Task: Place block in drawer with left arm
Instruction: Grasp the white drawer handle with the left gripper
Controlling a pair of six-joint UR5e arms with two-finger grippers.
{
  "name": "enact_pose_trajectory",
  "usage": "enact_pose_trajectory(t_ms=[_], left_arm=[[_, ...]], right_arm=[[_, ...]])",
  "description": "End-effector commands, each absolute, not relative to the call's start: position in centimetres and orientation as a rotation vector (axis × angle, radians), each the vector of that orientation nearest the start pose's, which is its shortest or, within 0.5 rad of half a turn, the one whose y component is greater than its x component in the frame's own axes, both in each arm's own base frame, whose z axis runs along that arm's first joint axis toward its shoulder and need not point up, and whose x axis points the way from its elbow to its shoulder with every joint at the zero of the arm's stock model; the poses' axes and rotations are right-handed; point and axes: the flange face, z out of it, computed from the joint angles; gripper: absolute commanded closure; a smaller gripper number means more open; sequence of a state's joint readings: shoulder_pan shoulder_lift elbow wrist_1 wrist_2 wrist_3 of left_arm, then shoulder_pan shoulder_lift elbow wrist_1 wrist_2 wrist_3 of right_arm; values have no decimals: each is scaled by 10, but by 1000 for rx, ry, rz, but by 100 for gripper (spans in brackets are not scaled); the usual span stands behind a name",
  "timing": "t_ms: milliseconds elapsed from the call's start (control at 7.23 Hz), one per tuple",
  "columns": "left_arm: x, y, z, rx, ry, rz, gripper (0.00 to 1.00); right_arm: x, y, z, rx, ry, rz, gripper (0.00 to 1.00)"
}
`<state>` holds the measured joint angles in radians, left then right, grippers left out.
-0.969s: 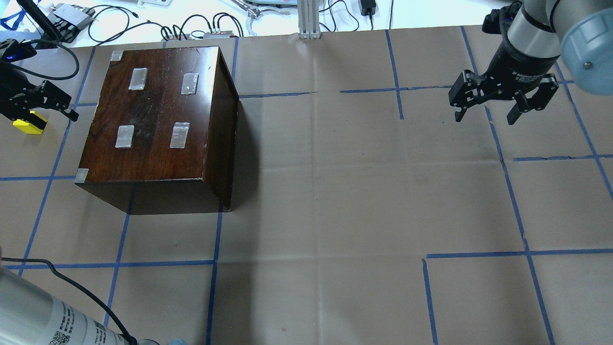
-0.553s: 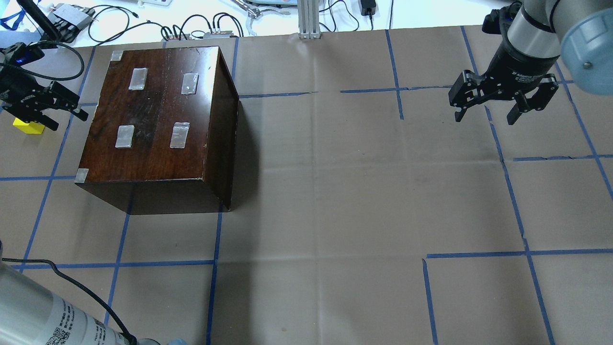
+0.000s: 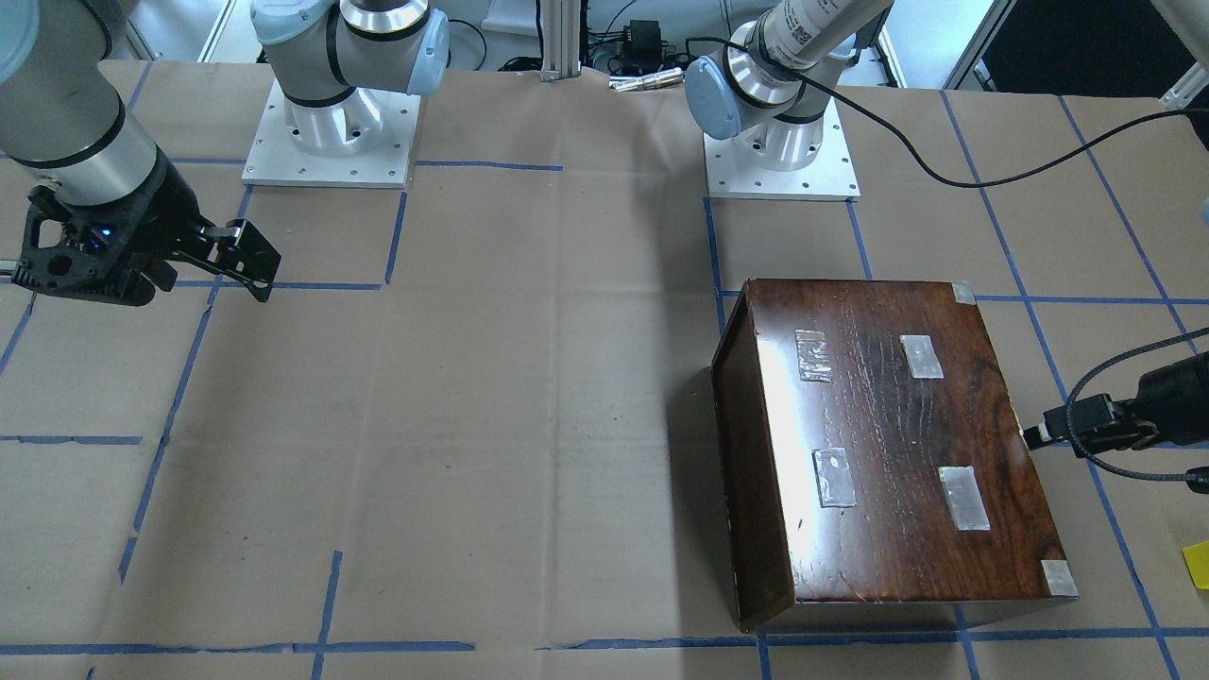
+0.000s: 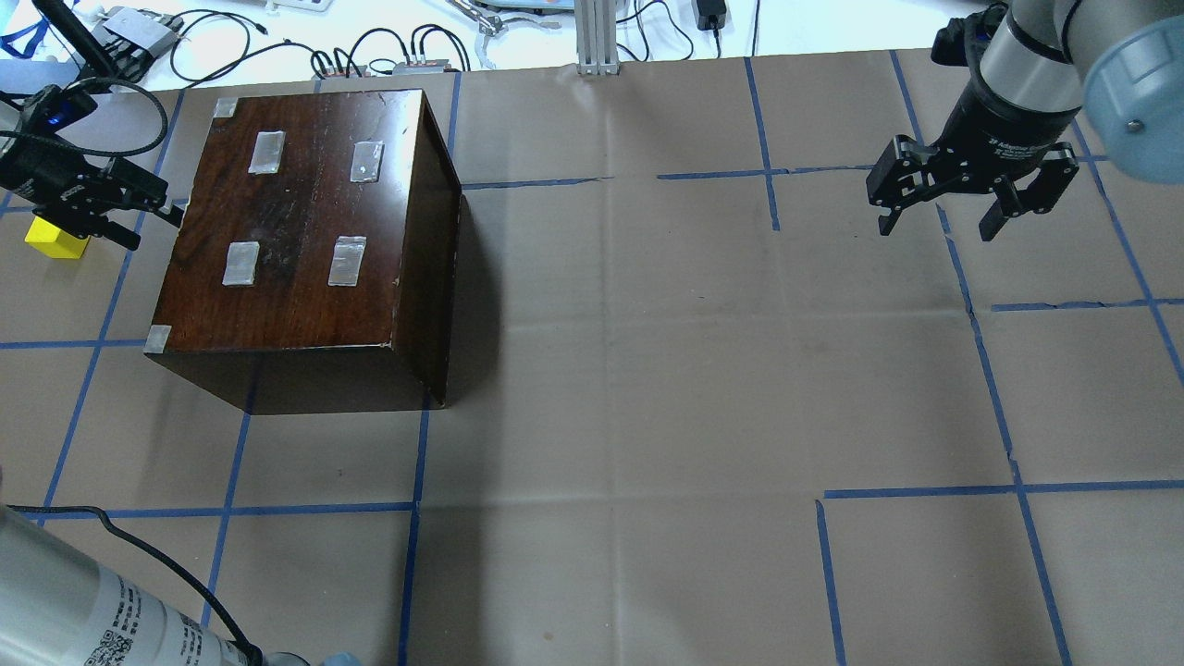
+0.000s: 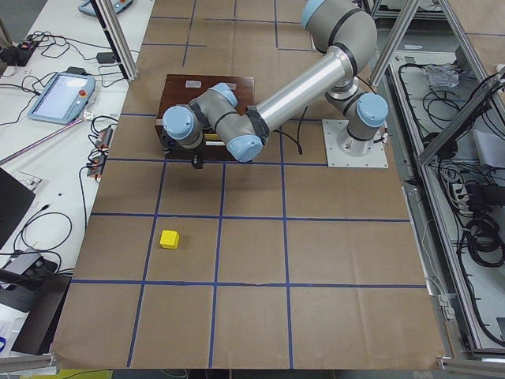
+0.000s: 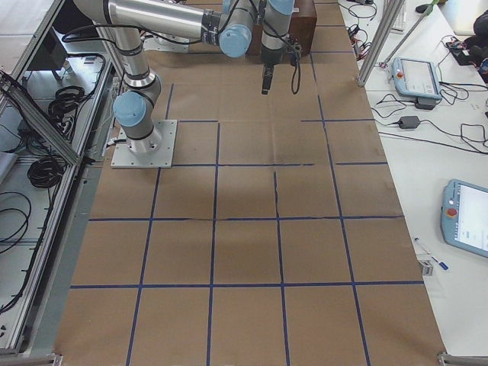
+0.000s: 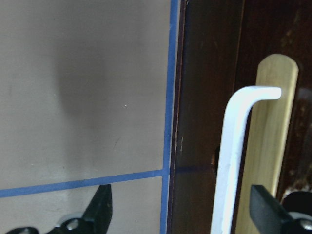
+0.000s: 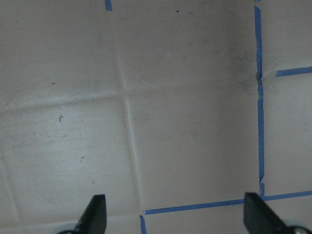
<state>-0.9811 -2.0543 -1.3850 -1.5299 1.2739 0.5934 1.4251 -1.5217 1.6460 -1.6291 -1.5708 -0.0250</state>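
Two arms work over the brown-paper worktop in the front-facing view. The right tool hangs above blue tape lines at the view's left. The glossy dark box with four tape patches stands at the view's right, and a sliver of the yellow block shows at the frame edge beyond it. From overhead, the left tool hovers beside the box with fingers spread and nothing between them. The block lies on the worktop, partly overlapped by that tool. The right tool is spread wide and empty. The white lettering on its collar and the QR label on the left arm are too small to read. In the exterior left view the block sits alone in a taped square, apart from the left tool at the box front. In the exterior right view the right tool points down. The left wrist camera shows widely parted fingers facing the box's dark front, a white bent handle and a pale wood strip. The right wrist camera shows wide-set fingers over paper and tape.
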Motion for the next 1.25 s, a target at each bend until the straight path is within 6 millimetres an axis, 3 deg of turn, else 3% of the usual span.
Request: enact_pose_trajectory(t_ms=[0,277,553,1107], left_arm=[[222,-623,296,-70,3543,111,1],[222,-622,292,-76,3549,124,1],[225,-626,269,-74,3556,180,1],[240,-621,277,-36,3465,221,1]], right_arm=[[59,-517,432,187,3129,103,0],[59,-517,432,190,3129,103,0],[59,-517,432,187,3129,103,0],[59,-517,432,190,3129,103,0]])
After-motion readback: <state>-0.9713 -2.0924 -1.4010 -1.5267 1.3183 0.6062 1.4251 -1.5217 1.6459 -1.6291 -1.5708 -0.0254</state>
